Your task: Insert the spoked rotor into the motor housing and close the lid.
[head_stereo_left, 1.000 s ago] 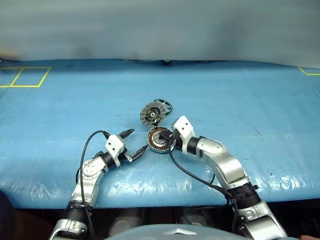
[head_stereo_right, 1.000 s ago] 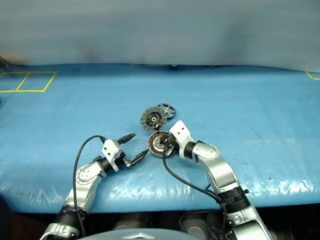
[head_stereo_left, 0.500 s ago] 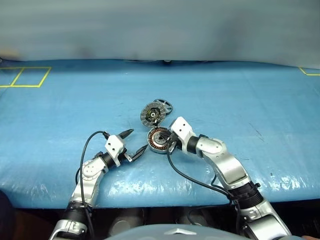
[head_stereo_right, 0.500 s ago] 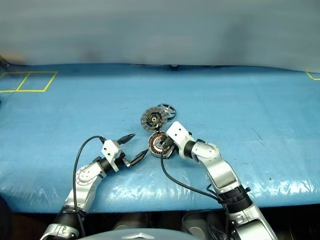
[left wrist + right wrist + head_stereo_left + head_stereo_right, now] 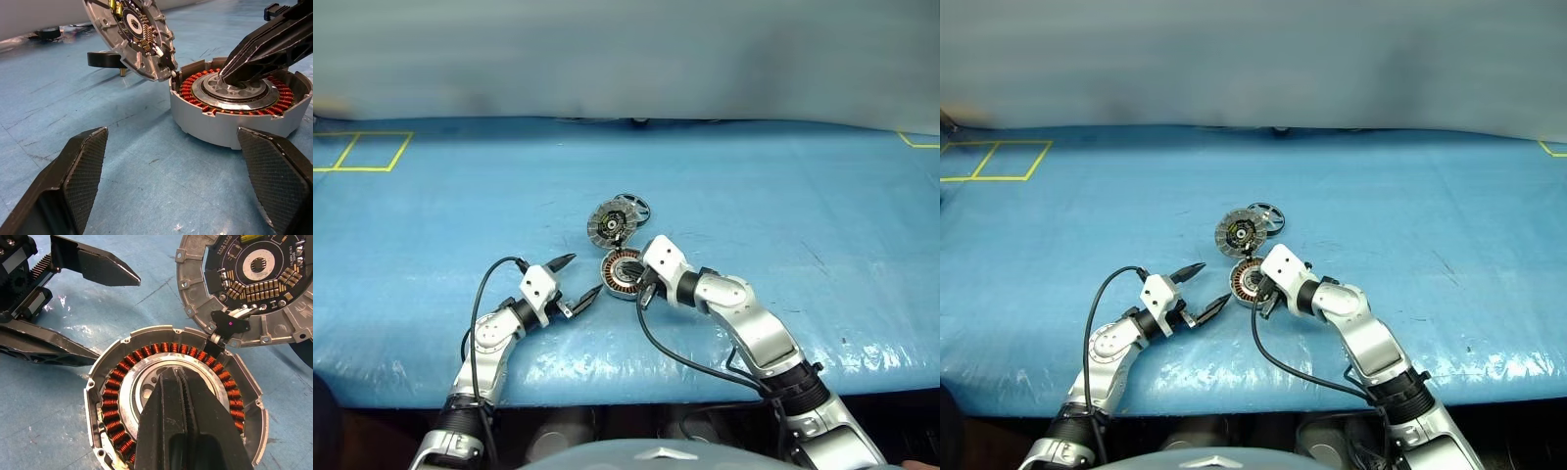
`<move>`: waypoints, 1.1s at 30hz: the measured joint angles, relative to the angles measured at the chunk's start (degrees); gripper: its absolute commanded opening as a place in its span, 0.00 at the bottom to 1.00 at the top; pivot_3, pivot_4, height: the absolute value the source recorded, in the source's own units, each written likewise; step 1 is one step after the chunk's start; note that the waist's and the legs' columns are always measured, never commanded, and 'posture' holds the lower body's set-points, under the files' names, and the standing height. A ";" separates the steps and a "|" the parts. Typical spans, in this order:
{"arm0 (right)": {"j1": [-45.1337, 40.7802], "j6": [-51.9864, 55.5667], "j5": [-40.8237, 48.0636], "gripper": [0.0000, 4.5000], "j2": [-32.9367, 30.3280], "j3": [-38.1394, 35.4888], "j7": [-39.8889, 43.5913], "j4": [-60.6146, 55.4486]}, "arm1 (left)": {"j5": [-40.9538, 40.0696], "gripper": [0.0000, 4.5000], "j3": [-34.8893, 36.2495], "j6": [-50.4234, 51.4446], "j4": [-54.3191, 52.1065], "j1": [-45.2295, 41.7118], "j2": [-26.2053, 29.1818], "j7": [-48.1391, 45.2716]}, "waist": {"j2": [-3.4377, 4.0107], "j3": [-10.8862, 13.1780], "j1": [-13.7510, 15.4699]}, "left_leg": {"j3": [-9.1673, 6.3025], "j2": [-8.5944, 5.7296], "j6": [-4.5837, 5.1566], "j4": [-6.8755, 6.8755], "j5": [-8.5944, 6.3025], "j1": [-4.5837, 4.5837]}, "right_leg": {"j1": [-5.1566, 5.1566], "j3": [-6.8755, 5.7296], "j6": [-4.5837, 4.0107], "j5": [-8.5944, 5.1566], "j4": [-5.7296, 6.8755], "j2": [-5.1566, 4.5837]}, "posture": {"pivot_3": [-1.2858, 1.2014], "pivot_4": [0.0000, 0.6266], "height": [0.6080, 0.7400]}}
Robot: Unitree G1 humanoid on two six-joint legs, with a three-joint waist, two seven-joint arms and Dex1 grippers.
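The motor housing (image 5: 620, 275), a grey cup with copper windings around a silver hub, lies on the blue table. Its lid (image 5: 612, 225) stands swung open at the far rim, ribbed face with dark centre showing. Behind the lid, the dark-rimmed spoked rotor (image 5: 636, 205) lies flat on the table. My right gripper (image 5: 178, 378) is shut, with nothing held, and its tips rest down on the housing's hub (image 5: 234, 90). My left gripper (image 5: 586, 273) is open just left of the housing, level with it, and both fingers (image 5: 83, 166) are clear of it.
A blue foam sheet (image 5: 783, 215) covers the table. Yellow tape squares (image 5: 362, 152) mark its far left, and a yellow corner (image 5: 920, 140) marks its far right. The front edge (image 5: 626, 392) runs just below my arms.
My right hand has rolled and slid slightly left over the housing, still shut. The left gripper, housing, lid and rotor have not moved.
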 measured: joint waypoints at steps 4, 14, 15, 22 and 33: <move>-0.34 0.19 -0.84 0.01 0.02 0.00 -1.19 0.25 | 0.03 1.00 0.00 0.00 0.01 0.00 0.00 0.01 | -0.01 -0.02 0.01 | 0.01 0.00 -0.01 0.02 -0.01 0.02 | 0.02 0.00 0.00 0.00 0.00 0.00 | 0.52 0.24 1.00; -1.46 1.09 -3.90 0.01 -0.31 1.14 -2.63 1.03 | 0.10 1.00 0.01 0.00 0.08 0.01 -0.01 0.13 | -0.06 -0.12 0.27 | 0.03 0.14 0.04 0.04 -0.05 0.13 | 0.11 -0.04 -0.09 0.14 0.01 0.14 | 0.52 0.24 1.00; -1.42 1.24 -3.86 0.01 -0.31 0.96 -2.62 0.96 | 0.11 1.00 0.01 0.00 0.08 0.01 -0.01 0.13 | -0.06 -0.12 0.36 | 0.03 0.15 0.04 0.05 -0.03 0.13 | 0.12 -0.04 -0.09 0.15 0.01 0.15 | 0.52 0.24 1.00; -0.50 3.85 -2.55 0.01 -0.80 -0.79 -1.78 -0.98 | 0.15 1.00 -0.01 0.00 0.22 0.01 -0.07 0.11 | -0.06 -0.11 0.83 | 0.03 0.15 0.04 0.04 -0.01 0.10 | 0.09 -0.02 -0.08 0.19 -0.02 0.17 | 0.52 0.24 1.00; 0.89 6.62 2.30 0.01 0.78 -3.98 -1.75 -3.04 | 0.19 1.00 -0.02 -0.02 0.31 -0.02 -0.14 -0.06 | -0.04 -0.09 0.68 | 0.04 0.15 -0.06 -0.04 0.04 -0.02 | -0.05 0.02 -0.10 0.19 -0.07 0.17 | 0.52 0.24 1.00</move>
